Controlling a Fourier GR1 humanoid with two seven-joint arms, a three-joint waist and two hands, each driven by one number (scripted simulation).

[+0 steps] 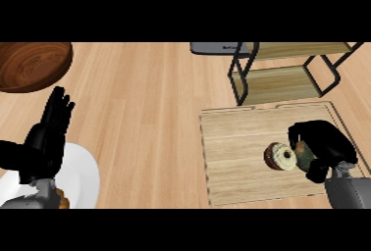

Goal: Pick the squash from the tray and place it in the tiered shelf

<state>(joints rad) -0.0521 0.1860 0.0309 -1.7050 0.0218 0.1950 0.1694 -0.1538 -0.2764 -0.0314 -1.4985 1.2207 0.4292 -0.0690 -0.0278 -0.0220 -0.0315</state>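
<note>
Right hand [322, 147] is curled round the dark green squash [303, 156] on the pale wooden tray [239, 147] — black-framed tiered shelf [279, 83] sits straight ahead; left hand [51, 127] rests open, far off.

The desk [145, 122] is light wood with a fine streaked grain, and the tray [239, 181] on it is a paler wood. The doughnut against the squash shows a cream face ringed in dark brown; the squash has mottled green skin. The tiered shelf [279, 83] has tan boards in a black frame; the bowl [33, 66] is dark reddish-brown wood, the plate [83, 176] white, both hands [47, 132] black.
</note>
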